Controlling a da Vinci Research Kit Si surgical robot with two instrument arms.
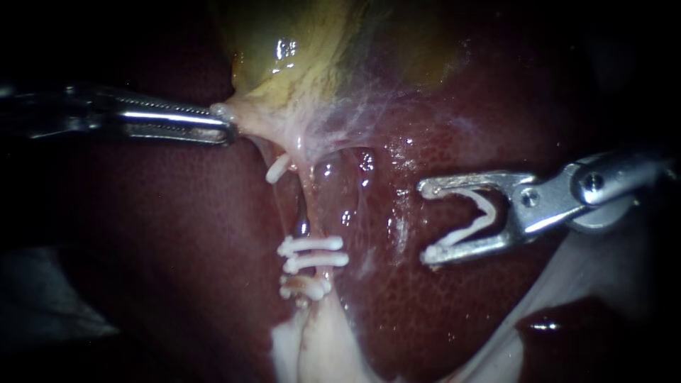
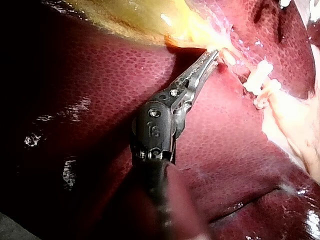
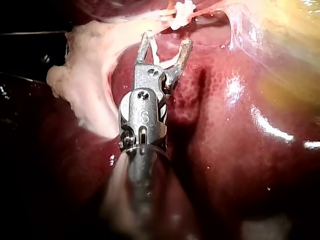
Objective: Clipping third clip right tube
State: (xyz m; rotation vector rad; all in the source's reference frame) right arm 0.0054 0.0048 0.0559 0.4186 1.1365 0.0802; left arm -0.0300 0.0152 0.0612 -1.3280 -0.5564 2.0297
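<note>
Placement not yet made: fresh clip [image 1: 472,221] gripped in the wide-spread right end effector [image 1: 424,221], well apart from the right tube [image 1: 306,206] with seated clips [image 1: 312,245] lower down, left end effector [image 1: 225,128] clamped on gallbladder [image 1: 298,57] neck.

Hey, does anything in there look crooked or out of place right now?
The upper clip, just below the left instrument gripping the gallbladder, sits slanted; the lower clips lie level across the tube. The right instrument holds an open clip. Nothing else looks odd.
</note>
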